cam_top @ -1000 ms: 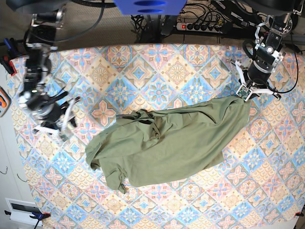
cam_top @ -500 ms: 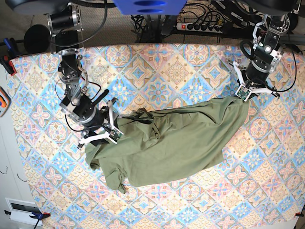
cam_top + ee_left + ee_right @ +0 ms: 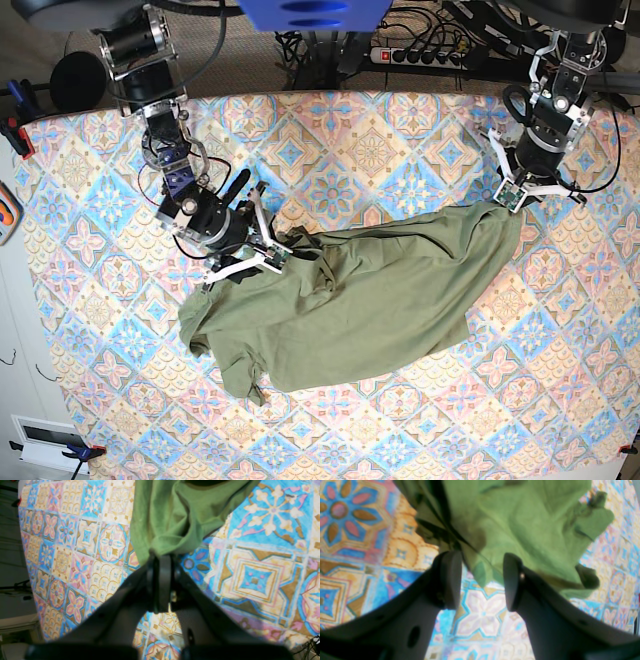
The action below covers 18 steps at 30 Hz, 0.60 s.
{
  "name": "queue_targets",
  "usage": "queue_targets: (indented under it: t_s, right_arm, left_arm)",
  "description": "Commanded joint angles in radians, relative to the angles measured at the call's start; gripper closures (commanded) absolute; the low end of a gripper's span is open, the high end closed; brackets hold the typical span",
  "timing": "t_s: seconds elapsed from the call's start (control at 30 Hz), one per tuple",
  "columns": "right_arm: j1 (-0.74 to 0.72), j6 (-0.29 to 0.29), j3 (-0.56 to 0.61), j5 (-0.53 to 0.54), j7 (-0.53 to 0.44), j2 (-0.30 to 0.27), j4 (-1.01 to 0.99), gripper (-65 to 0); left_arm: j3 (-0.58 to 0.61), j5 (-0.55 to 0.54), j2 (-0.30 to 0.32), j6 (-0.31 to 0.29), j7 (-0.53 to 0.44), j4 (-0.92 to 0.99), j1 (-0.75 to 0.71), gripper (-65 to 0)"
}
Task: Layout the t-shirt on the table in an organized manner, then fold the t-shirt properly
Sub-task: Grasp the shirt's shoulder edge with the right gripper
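T-shirt [image 3: 350, 300]: crumpled at centre of table [image 3: 420, 130], long axis from lower left to upper right in the base view. Left gripper [image 3: 524, 193] clamps its upper-right corner; right gripper [image 3: 258, 250], jaws apart, moves above its left part. Power strip [image 3: 425, 56] behind table

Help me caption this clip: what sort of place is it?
Probably a robotics lab or test workspace: a table under a tiled-pattern cloth holds one t-shirt, two robot arms flank it, and a power strip with tangled cables lies on the floor behind.
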<state>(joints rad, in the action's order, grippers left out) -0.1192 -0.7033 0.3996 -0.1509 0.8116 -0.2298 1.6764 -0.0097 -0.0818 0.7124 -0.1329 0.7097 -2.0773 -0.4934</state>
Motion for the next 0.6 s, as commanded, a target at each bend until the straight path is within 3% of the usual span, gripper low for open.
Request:
queue_targets:
  t_s: [0.0,0.17,0.57]
  right_arm:
    - [-0.018,0.005,0.002,0.004,-0.014,0.007,0.004,-25.9]
    - [-0.018,0.005,0.008,0.004,-0.045,0.085,-0.008,-25.9]
    - [-0.119,0.005,0.006,0.004,-0.045,0.096,-0.071,-25.9]
  left_arm:
    - [-0.008,0.007,0.016,0.008,-0.017,-0.015,0.006,0.0]
    - [-0.008,0.007,0.016,0.008,-0.017,-0.015,0.006,0.0]
    - [-0.011,0.007,0.016,0.008,-0.017,-0.015,0.003,0.0]
